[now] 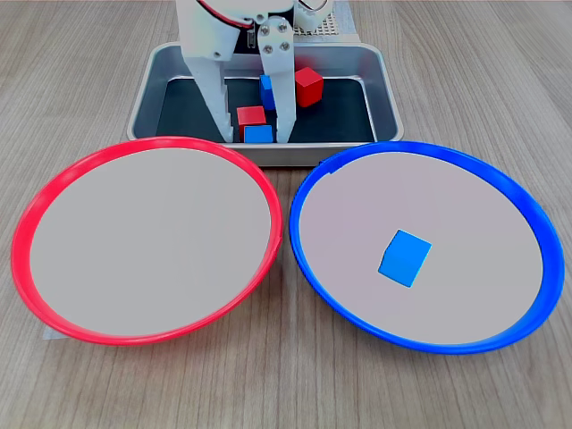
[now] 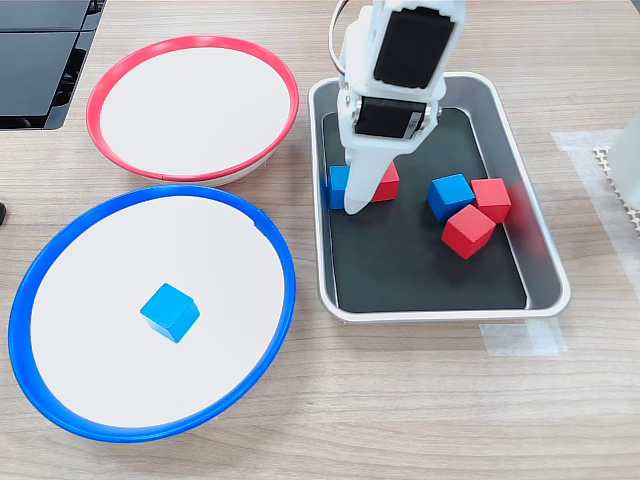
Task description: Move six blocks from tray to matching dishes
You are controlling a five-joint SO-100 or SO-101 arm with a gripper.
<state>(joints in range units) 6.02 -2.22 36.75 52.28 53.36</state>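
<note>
My jaws stand apart, reaching down into the tray [image 1: 384,85], and my gripper [image 1: 255,125] straddles two cubes near the tray's wall. In the first exterior view a blue block [image 1: 258,134] sits between my two fingers at the tray's six o'clock edge, with a red block [image 1: 251,115] touching it just behind, at its twelve o'clock. I cannot tell whether my fingers [image 1: 288,98] touch either cube.

In the second exterior view the same pair shows at my tip: the blue block [image 2: 337,186] at nine o'clock of my finger, the red block [image 2: 386,183] at three o'clock.

Further out in the tray [image 2: 540,250], the second exterior view shows three more cubes clustered at its three o'clock side: a second blue block [image 2: 450,195], a second red block [image 2: 491,198] just beside it, and a third red block [image 2: 468,230] below them.

Outside the tray, the blue-rimmed dish [image 2: 285,290] holds one blue cube [image 2: 169,311] near its middle; the first exterior view shows that cube [image 1: 405,257] too. The red-rimmed dish [image 2: 190,42] lies beside it on the wooden table [image 2: 420,410].
</note>
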